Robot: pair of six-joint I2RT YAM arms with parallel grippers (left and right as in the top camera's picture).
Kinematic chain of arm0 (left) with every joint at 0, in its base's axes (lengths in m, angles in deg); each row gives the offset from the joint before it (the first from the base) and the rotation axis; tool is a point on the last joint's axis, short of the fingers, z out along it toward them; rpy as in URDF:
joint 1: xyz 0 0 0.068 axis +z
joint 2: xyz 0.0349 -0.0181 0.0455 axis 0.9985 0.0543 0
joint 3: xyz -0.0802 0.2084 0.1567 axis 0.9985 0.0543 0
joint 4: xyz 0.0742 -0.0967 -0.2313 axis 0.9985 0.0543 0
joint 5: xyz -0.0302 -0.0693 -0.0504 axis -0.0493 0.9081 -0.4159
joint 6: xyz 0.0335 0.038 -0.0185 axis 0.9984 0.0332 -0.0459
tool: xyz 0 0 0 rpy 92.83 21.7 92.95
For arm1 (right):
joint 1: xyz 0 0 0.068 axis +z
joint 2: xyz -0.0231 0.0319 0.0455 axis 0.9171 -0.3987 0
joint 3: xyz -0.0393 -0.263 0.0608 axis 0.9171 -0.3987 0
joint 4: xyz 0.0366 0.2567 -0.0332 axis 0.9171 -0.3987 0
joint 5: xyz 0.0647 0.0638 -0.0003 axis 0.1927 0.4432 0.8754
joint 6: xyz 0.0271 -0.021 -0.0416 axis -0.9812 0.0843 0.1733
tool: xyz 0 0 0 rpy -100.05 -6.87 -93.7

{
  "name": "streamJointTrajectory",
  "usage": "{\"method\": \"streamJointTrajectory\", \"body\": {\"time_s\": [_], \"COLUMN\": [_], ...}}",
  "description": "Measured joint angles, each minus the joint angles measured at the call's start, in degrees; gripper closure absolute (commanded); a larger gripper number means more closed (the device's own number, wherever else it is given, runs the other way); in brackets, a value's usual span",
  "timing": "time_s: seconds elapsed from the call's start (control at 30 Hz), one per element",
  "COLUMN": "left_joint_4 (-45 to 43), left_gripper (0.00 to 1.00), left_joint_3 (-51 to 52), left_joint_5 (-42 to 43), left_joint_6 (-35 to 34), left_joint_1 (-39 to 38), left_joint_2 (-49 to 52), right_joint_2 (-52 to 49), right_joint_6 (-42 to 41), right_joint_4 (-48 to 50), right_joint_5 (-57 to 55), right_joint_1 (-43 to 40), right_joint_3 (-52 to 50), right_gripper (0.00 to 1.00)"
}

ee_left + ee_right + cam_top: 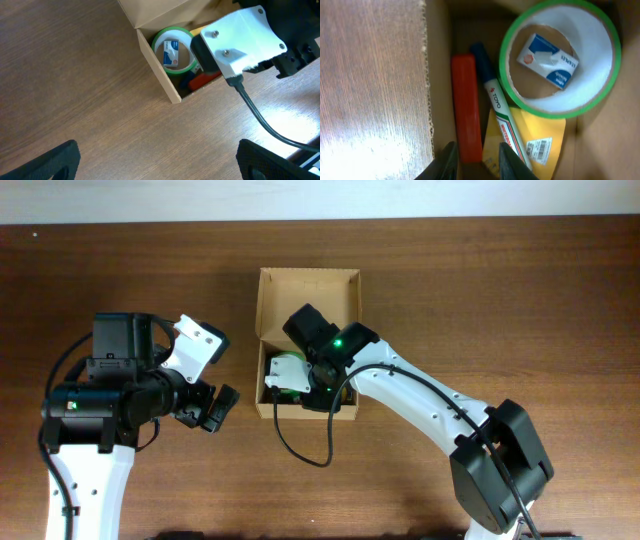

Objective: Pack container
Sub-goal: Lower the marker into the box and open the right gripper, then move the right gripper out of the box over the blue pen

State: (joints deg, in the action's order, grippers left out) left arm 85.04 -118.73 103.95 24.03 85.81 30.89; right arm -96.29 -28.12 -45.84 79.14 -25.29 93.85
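The container (pixel 308 275), a tan cardboard box with its lid open, stands mid-table. My right gripper (pixel 477 150) reaches down into its near end. The fingers stand slightly open on either side of a red bar (pixel 466 105) that lies along the box wall (pixel 440 75), with a gap on the right side. Beside the bar lie a marker (pixel 495 105) and a yellow packet (pixel 540 135). A green tape roll (pixel 600 75) rings a small blue-and-white box (pixel 547 60). My left gripper (pixel 160 162) hangs wide open over bare wood, left of the container (pixel 160 70).
The right arm's black cable (pixel 300 450) loops onto the table in front of the box. The right wrist camera housing (pixel 240 40) covers part of the box opening. The table's far edge (pixel 320 220) runs along the top.
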Motion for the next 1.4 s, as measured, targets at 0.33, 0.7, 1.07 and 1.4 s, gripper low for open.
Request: {"method": "streamJointTrajectory", "body": {"time_s": [0.33, 0.7, 1.07, 1.4], "left_joint_4": [0.02, 0.0, 0.0, 0.0], "left_gripper": [0.0, 0.0, 0.0, 0.0], "left_joint_3": [0.0, 0.0, 0.0, 0.0], "left_joint_5": [0.0, 0.0, 0.0, 0.0], "left_joint_6": [0.0, 0.0, 0.0, 0.0], "left_joint_1": [0.0, 0.0, 0.0, 0.0], "left_joint_2": [0.0, 0.0, 0.0, 0.0], "right_joint_2": [0.0, 0.04, 0.42, 1.14], "right_joint_6": [-12.87, -29.49, -38.93, -40.79], "right_joint_4": [-6.84, -17.84, -23.91, -9.7], "right_joint_5": [-1.68, -2.36, -2.78, -0.07], "right_joint_1": [-0.26, -6.95, -23.54, -27.52], "right_joint_3": [14.84, 29.53, 28.13, 7.67], "right_gripper": [0.64, 0.64, 0.68, 0.68]}}
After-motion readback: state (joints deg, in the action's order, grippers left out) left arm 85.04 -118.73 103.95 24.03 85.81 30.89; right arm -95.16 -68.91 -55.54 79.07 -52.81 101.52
